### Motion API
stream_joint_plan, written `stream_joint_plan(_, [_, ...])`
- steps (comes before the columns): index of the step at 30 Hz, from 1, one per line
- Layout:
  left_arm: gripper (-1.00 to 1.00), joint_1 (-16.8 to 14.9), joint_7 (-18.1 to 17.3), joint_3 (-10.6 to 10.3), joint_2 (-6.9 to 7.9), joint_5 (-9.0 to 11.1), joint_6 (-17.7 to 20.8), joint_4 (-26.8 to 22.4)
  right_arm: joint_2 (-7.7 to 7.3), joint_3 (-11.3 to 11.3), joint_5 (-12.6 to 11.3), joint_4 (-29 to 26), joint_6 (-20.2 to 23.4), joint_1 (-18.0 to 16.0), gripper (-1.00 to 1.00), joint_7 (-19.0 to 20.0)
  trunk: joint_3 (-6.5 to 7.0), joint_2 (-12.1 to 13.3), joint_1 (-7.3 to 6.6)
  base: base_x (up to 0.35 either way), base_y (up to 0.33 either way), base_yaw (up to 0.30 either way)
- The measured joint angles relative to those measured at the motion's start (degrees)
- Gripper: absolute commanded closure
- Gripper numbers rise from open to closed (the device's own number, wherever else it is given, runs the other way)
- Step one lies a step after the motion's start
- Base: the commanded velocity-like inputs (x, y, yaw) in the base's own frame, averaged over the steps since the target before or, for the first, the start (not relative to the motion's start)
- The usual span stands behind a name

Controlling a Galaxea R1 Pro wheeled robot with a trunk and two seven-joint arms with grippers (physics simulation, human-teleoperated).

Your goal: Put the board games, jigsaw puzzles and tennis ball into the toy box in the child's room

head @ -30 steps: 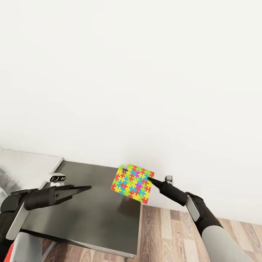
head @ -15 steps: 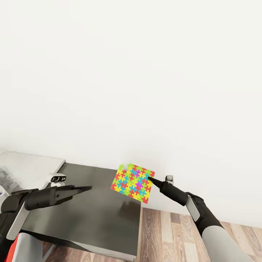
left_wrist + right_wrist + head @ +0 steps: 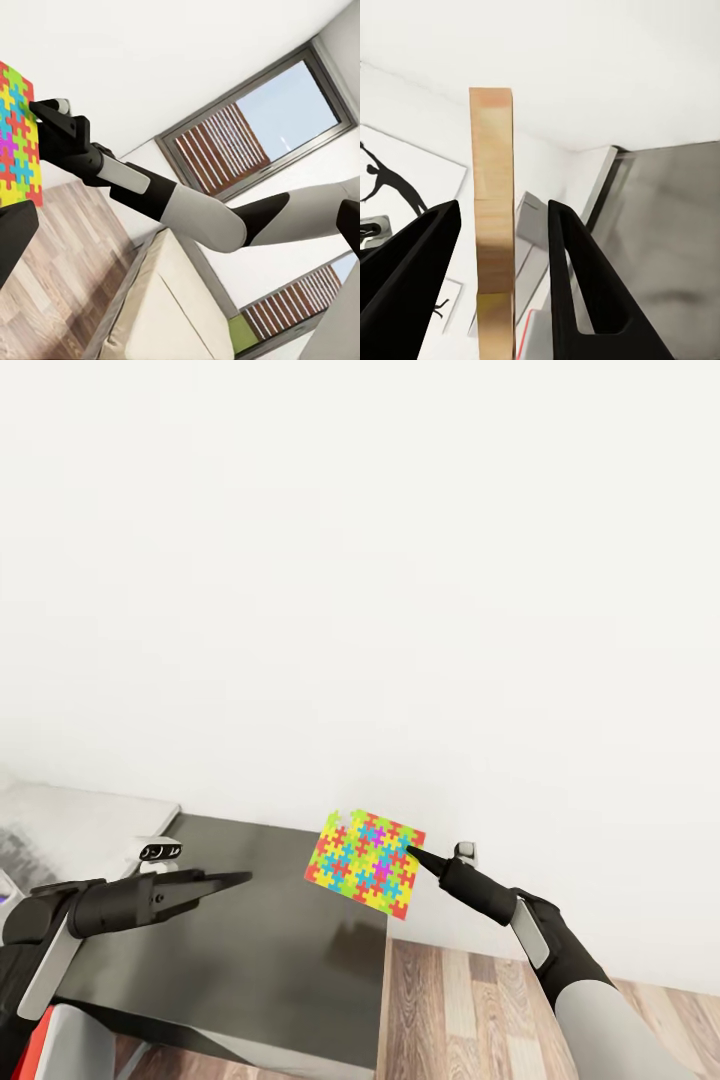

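Multicoloured jigsaw puzzle (image 3: 366, 863) still pinched in right pincer (image 3: 411, 852), unmoved, left pincer (image 3: 240, 878) wide open, camera shifted slightly.

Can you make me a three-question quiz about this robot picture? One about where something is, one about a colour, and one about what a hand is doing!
1. Where is the jigsaw puzzle?
A. Lying flat on the floor
B. Held up in the air at the right gripper
C. Inside a box

2. What colour is the surface under the arms?
A. Dark grey
B. Bright red
C. Yellow

3. What is the left gripper doing?
A. Holding a ball
B. Holding the puzzle
C. Holding nothing

Answers: 1 B, the puzzle hangs tilted at the right gripper's tip, above the surface's edge. 2 A, the head view shows a dark grey top. 3 C, its fingers point to the right with nothing between them.
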Motion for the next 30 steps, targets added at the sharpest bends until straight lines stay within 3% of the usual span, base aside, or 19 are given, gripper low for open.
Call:
stream_joint_plan(19, [-1.00,0.0,0.0,0.0,0.05,-0.1,0.0,0.0,0.00,0.0,0.0,0.0,0.0,0.0,1.00,0.0,1.81,0.0,0.00,0.000,0.000,0.000])
stream_joint_plan(30, [-1.00,0.0,0.0,0.0,0.09,-0.1,0.0,0.0,0.00,0.0,0.0,-0.1,-0.7,0.0,1.00,2.0,2.86,0.0,0.00,0.000,0.000,0.046])
